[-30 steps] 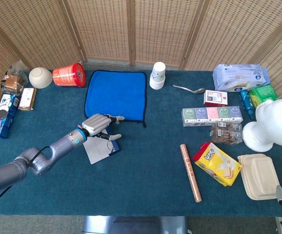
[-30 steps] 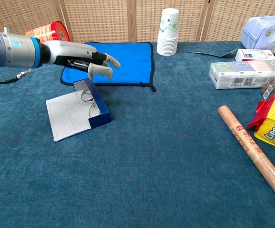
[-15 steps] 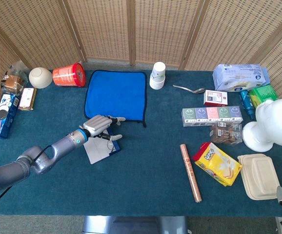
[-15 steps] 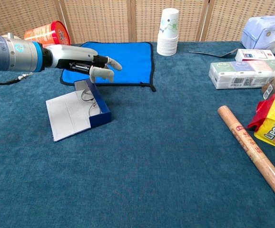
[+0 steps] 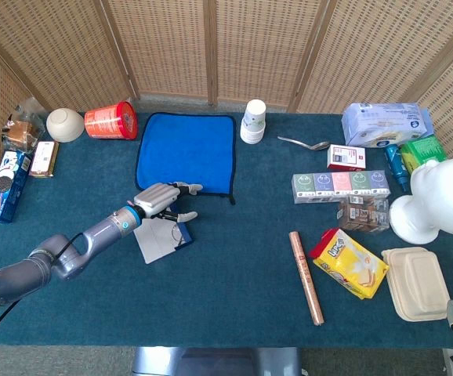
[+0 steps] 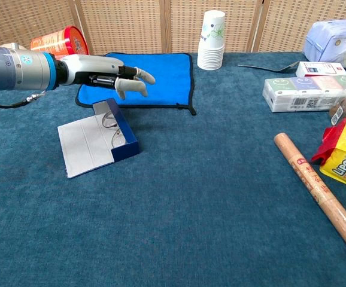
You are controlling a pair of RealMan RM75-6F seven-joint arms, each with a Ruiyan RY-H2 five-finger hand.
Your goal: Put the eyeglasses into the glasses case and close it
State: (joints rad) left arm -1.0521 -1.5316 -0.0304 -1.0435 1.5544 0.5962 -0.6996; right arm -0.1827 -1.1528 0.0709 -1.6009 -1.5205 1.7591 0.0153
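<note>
While the eyeglasses (image 6: 114,127) lie inside the glasses case (image 6: 98,138), the left hand (image 6: 110,76), spread empty just beyond it, should fold the grey flap (image 6: 84,145) over squarely.

A blue cloth (image 5: 186,150) is lying near the surface's far edge, cups (image 5: 253,121) stacking beside it. A red can (image 5: 110,121) and bowl (image 5: 65,124) are sitting toward the far-left corner. A roll (image 5: 306,276) is lying near the front edge.

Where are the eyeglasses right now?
In the chest view the eyeglasses lie inside the open glasses case on the table's left side, just in front of the blue cloth; the empty left hand hovers above them.
</note>
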